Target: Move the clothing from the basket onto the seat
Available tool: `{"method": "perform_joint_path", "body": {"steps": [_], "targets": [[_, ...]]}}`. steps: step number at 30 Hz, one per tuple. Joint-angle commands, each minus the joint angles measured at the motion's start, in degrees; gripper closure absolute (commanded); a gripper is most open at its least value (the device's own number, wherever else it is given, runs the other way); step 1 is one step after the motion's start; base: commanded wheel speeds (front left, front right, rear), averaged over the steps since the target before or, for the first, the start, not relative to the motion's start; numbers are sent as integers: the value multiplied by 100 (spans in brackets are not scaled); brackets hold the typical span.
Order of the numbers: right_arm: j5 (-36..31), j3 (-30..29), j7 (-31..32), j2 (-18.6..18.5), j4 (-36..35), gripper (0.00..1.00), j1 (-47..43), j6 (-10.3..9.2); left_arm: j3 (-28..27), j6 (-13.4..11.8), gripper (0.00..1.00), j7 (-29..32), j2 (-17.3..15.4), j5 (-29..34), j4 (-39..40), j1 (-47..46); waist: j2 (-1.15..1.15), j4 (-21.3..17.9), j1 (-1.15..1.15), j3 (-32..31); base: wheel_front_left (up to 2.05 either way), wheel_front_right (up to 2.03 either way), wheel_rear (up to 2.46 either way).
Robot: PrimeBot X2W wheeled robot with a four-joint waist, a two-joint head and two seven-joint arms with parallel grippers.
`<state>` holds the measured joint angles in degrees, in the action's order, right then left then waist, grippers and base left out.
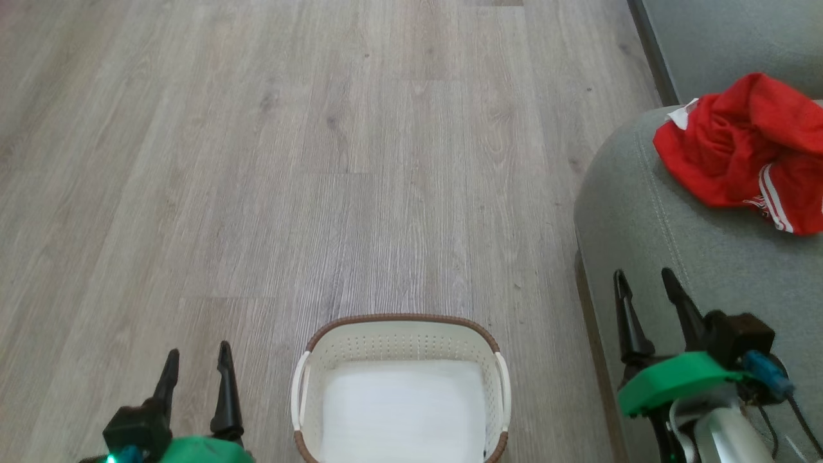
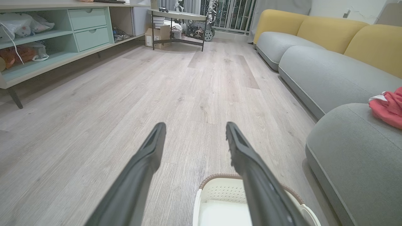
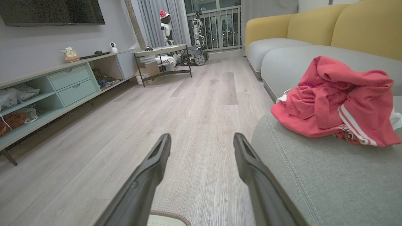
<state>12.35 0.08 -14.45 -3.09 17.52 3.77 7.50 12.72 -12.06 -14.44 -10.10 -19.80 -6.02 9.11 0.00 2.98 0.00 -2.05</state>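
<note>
The pale wood floor (image 1: 321, 161) stretched ahead. At the right, the grey-green seat (image 1: 675, 257) bore the clothing (image 1: 739, 141), a crumpled red heap with white stripes, near its rounded corner. The white basket (image 1: 398, 344) stood on the floor between the arms, its pale bottom showing. The left gripper (image 1: 198, 350) and the right gripper (image 1: 643, 273) each had fingers spread, grasping nothing.

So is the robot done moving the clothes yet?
Not yet: the red clothing lies bunched on the grey sofa cushion, and the white basket shows a bare bottom. In hand: nothing; the left gripper and right gripper are open. Left: the red clothing.
</note>
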Motion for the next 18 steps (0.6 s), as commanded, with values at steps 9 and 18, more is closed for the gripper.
{"method": "perform_joint_path", "body": {"steps": [9,18], "targets": [[89,164,-55,21,-188,0,34,-1,-355,218,0,-56,123,193,118,-130,0,-39,0,-63,0,0,0],[122,146,-55,21,-139,0,9,-1,-412,322,0,-56,177,268,1,-143,0,-68,0,-96,0,0,0]]}}
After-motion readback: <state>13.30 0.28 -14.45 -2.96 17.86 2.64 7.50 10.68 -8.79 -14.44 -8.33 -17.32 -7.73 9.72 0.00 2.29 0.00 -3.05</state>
